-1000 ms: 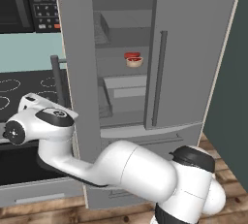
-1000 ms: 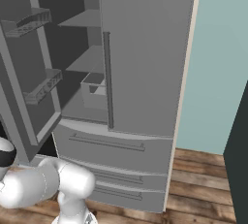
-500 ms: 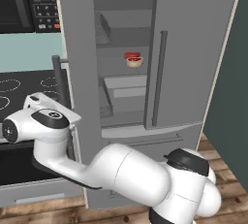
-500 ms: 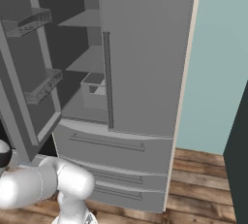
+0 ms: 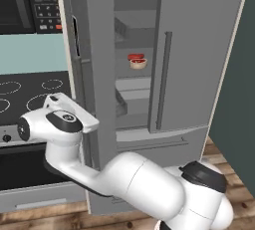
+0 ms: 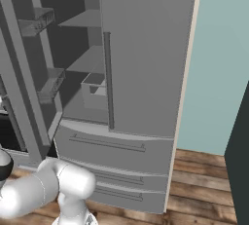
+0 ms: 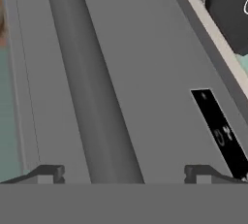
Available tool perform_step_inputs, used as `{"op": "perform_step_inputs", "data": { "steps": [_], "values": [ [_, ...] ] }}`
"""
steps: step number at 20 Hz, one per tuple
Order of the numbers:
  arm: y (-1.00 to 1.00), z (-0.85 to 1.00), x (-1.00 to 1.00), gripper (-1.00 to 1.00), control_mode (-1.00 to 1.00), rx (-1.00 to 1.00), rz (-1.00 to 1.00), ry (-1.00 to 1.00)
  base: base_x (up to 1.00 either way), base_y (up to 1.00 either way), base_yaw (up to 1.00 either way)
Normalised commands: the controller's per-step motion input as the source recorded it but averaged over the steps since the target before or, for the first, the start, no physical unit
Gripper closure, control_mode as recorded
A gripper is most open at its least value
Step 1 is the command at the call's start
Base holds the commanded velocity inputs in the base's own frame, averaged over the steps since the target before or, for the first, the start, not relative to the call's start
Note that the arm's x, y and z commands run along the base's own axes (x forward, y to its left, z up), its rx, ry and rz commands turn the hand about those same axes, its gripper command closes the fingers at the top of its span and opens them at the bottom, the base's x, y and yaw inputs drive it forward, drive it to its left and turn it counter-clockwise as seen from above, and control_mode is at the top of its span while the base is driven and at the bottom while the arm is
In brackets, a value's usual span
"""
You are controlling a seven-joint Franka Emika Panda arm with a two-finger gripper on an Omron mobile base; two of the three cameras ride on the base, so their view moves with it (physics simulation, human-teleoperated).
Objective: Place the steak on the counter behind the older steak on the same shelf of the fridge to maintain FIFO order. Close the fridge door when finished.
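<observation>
Arm shifted slightly since the earlier frame; fridge's left door swung slightly toward closed, still open. Gripper [image 7: 123, 173] fingers spread wide, empty, door handle [image 7: 92, 97] at 12 o'clock between them. Older steak [image 5: 137, 60] on shelf [image 5: 134, 82], well apart.

White arm bent leftward, pincer [image 7: 121, 175] wide apart.
</observation>
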Motion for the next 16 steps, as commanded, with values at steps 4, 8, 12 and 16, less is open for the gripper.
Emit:
{"op": "perform_step_inputs", "data": {
  "steps": [4, 8, 12, 16],
  "values": [
    [-0.73, 0.0, 0.14, -1.0, -1.0, 0.0, -0.11, 0.0, 0.0, 0.0, 0.0],
    [-0.73, 0.0, 0.15, -1.0, -1.0, 0.0, -0.1, 0.0, 0.0, 0.0, 0.0],
    [-0.69, 0.04, 0.25, -1.0, -1.0, 0.0, -0.09, -0.03, 0.0, 0.0, 0.0],
    [-0.51, 0.12, 0.48, -1.0, -1.0, 0.0, -0.11, -0.04, 0.0, 0.0, 0.0]
  ]
}}
